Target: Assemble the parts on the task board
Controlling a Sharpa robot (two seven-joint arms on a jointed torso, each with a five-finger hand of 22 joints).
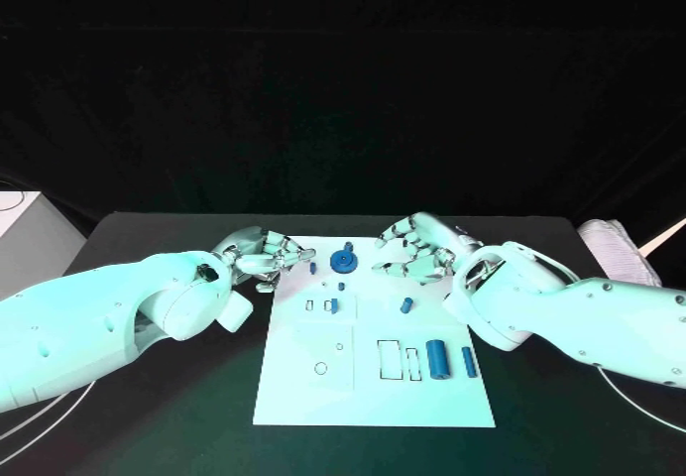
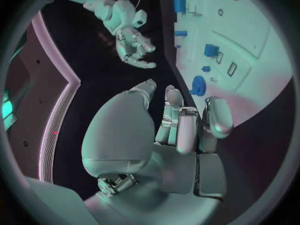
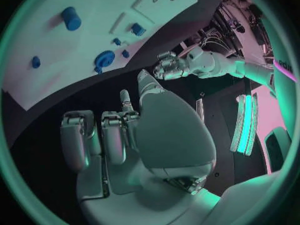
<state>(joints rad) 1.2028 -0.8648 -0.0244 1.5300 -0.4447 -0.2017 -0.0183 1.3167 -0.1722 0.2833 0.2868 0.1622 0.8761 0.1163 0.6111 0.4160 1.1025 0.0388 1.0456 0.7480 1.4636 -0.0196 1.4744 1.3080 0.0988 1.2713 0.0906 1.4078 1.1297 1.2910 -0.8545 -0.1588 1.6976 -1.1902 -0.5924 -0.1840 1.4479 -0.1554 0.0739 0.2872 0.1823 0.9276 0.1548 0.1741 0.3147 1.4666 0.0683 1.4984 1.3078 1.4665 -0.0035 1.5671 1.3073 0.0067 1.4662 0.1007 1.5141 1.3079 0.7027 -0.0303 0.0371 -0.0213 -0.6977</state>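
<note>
**Blue plastic parts lie free on the white board, both hands empty above its far end**

Head view: blue, and probably hard plastic, the small parts sit on the white task board (image 1: 375, 397) in the middle of the frame. A round disc-like part (image 1: 343, 261) is near the upper edge of the board, a short cylinder (image 1: 437, 358) and a thin pin (image 1: 468, 362) lie side by side at the lower right, and a small peg (image 1: 406, 304) is near the centre. The left hand (image 1: 258, 256) hovers at the upper left corner of the board, the right hand (image 1: 411, 250) at the upper right. Both have the fingers curled loosely, and I see nothing inside them.

Left wrist view: the fingers (image 2: 182, 130) of this hand are bent but apart, holding nothing. The round part (image 2: 198, 85) lies just beyond them, right of centre; the other hand (image 2: 132, 44) is at the upper left, with spread fingers.

Right wrist view: the fingers (image 3: 111, 140) are half curled and empty. The round part (image 3: 103, 60) is at the upper left, the cylinder (image 3: 70, 18) higher in the frame.

I judge the parts light, stiff and smooth, so they may slip or roll. The cylinder is best pinched across its round side at the middle, the disc at its rim.
</note>
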